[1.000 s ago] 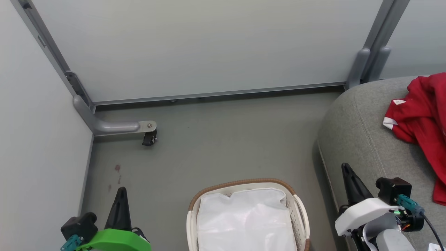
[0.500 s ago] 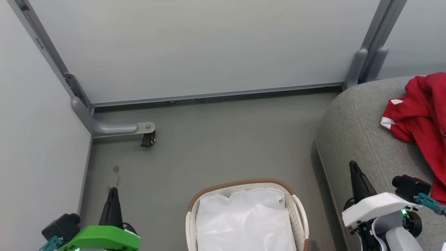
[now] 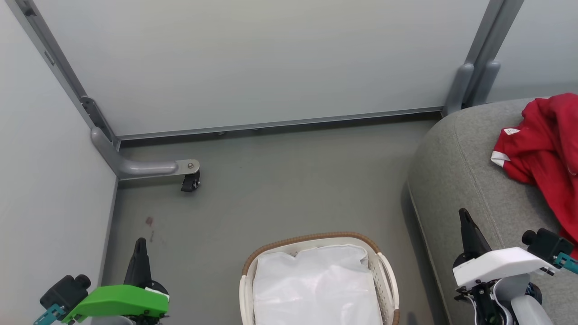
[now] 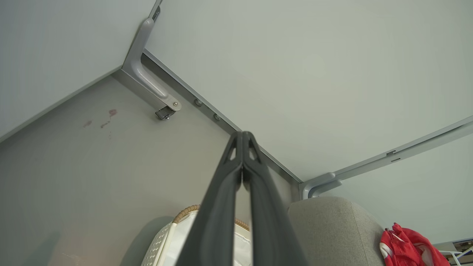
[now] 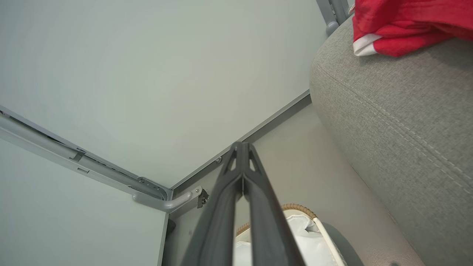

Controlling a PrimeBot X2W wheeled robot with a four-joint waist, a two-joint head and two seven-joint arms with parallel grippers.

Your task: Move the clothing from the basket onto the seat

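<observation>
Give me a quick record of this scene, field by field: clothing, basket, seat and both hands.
clothing: red heap with white trim, lying on the seat
seat: grey cushion, at the right
basket: on the floor, left of the seat; white liner inside, no red in the part in view
left hand: shut, holding nothing, left of the basket
right hand: shut, holding nothing, by the seat's left edge
task: looks done, as far as shows

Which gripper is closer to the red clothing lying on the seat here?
Right. The right gripper, shut, is over the edge of the seat, near the clothing; the left gripper, also shut, is over the floor, left of the basket.
</observation>
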